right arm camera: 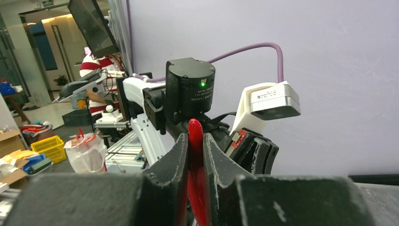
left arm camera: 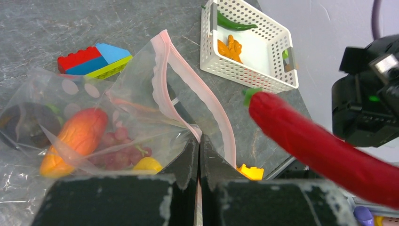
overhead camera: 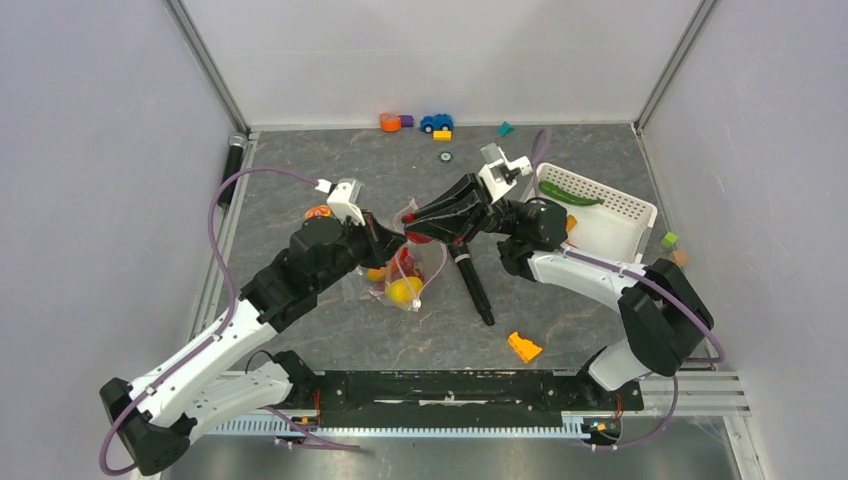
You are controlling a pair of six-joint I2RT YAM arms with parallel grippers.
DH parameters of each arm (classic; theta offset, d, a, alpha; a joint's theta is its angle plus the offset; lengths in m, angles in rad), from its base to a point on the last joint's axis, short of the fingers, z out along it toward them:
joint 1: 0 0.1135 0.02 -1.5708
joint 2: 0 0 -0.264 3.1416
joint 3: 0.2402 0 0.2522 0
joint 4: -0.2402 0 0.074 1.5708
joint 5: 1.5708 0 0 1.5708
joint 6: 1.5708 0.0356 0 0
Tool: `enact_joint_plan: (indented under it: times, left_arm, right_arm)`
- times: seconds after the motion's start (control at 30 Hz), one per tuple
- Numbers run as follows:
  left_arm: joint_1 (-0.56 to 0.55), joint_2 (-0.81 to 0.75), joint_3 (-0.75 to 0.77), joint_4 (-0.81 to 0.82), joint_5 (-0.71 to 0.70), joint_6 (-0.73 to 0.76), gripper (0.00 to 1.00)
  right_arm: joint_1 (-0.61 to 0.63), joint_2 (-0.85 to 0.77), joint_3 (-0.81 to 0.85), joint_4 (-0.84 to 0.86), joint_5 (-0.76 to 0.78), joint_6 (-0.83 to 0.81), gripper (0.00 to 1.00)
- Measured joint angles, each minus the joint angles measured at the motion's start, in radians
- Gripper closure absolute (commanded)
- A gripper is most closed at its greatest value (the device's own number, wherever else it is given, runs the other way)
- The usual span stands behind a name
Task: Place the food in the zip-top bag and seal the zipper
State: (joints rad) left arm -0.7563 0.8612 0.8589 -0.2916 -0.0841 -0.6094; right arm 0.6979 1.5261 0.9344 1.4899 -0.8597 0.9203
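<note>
As left jaws pinch the bag (left arm camera: 141,94), right jaws clasp chili (left arm camera: 306,136).

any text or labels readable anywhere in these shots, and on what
Nothing reads clearly.
Label on the black motor: print too blurred to read.
Sticker on the white camera box: too small to read.
Green sign in the room behind: blurred.
Top and left wrist views: no text.
</note>
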Motion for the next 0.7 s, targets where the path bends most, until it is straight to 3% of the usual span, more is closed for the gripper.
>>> enact_joint_plan:
  times: [0.53, 0.7]
  left_arm:
    - [0.0, -0.029, -0.01, 0.019, 0.007, -0.02, 0.98]
    - [0.0, -0.036, -0.012, 0.017, -0.002, -0.023, 0.98]
  right_arm:
    - [0.088, 0.072, -0.283, 0.005, 0.375, -0.034, 1.0]
    - [0.093, 0.044, -0.375, 0.005, 0.488, -0.117, 1.0]
